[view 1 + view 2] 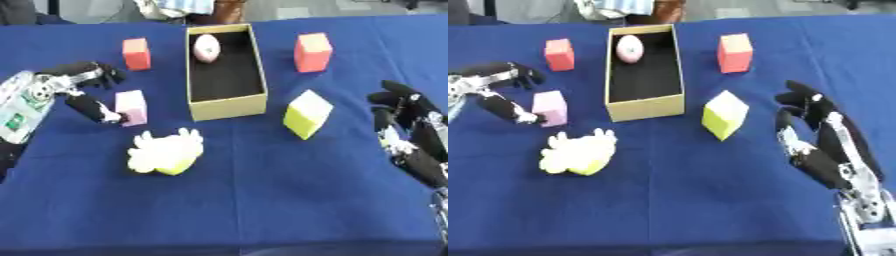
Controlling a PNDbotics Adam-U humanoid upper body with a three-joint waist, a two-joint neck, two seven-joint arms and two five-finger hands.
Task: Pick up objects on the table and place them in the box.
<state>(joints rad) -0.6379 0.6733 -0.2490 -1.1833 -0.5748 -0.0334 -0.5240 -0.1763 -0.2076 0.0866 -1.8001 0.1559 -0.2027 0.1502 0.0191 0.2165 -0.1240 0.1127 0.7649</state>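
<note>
A tan box (227, 107) with a black inside stands at the middle back, and a pink-white egg shape (206, 48) lies at its far end. On the blue cloth lie a pink block (131, 107), a red block (136, 53), an orange-red block (312, 52), a yellow cube (307, 114) and a pale yellow plush toy (166, 152). My left hand (83, 92) is just left of the pink block. Its thumb tip touches the block's lower left side, and its fingers arch above, apart from the block. My right hand (829, 145) rests open at the right edge, fingers up, holding nothing.
The blue cloth (262, 200) covers the whole table, with a wide bare stretch at the front. The yellow cube sits between the box and my right hand. Some clutter shows beyond the table's far edge.
</note>
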